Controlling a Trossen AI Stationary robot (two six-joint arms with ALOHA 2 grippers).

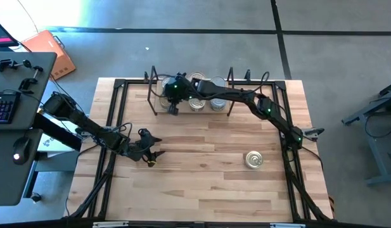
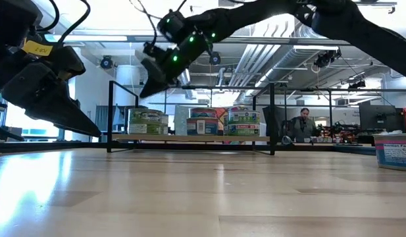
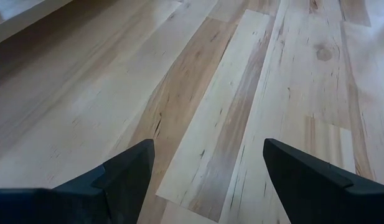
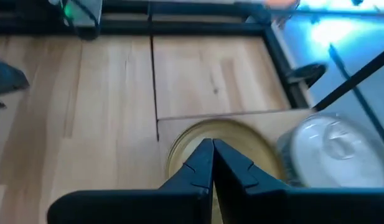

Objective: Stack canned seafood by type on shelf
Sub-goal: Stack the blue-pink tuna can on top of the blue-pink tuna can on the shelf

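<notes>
The shelf [image 1: 230, 101], a low wooden board with black wire uprights, stands at the table's far middle. Several tins of canned seafood [image 2: 203, 122] stand on its board. My right gripper [image 2: 145, 91] hangs shut just above the shelf's left end. In the right wrist view its fingers [image 4: 211, 158] are over a gold-topped tin [image 4: 254, 146], beside a silver-topped tin [image 4: 332, 146]. One more gold-topped tin [image 1: 253, 159] sits on the table at the near right. My left gripper [image 3: 207, 155] waits open above bare wood at the table's left [image 1: 149, 152].
A black frame [image 1: 119, 85] runs around the tabletop's edges. The wide wooden stretch between the shelf and the near edge holds only the single tin. Beyond the table's left edge stand a desk with a keyboard [image 1: 2, 104] and an orange box [image 1: 52, 54].
</notes>
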